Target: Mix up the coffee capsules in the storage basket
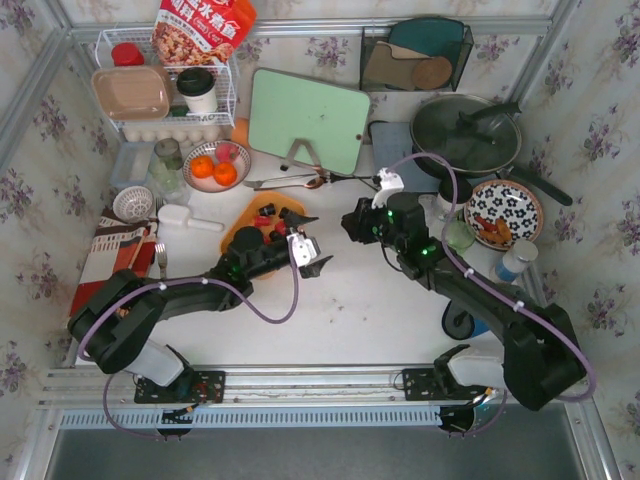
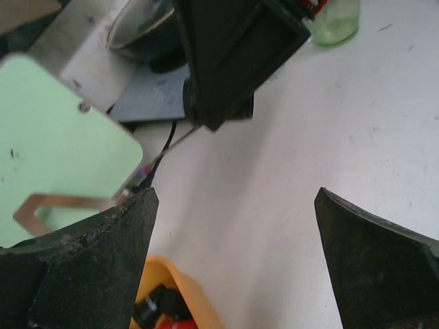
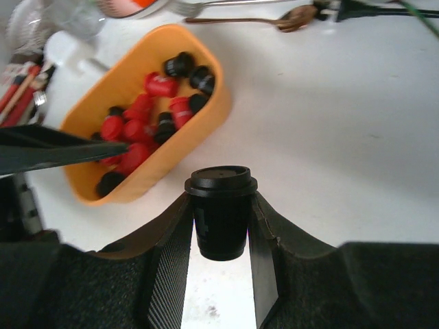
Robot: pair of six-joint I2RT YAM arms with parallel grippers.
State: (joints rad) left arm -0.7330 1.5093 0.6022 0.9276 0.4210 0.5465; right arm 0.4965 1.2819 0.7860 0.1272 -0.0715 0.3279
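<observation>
One black capsule point(image 3: 221, 185) sits pinched in R gripper point(image 3: 221, 209), just right of basket point(image 3: 175, 157). L gripper point(image 2: 236, 205) gapes wide, empty, over basket's right edge. Inside basket: red + black capsules point(image 3: 140, 127), jumbled.

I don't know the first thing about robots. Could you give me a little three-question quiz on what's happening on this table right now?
1. True or false: the right tool is clamped on a black capsule.
2. What colours are the capsules lying in the orange basket? A) all red B) red and black C) green and black
3. Fill in the gap: the left tool has its jaws ____, with nothing between them.

Key: 1 true; 2 B; 3 open.
</observation>
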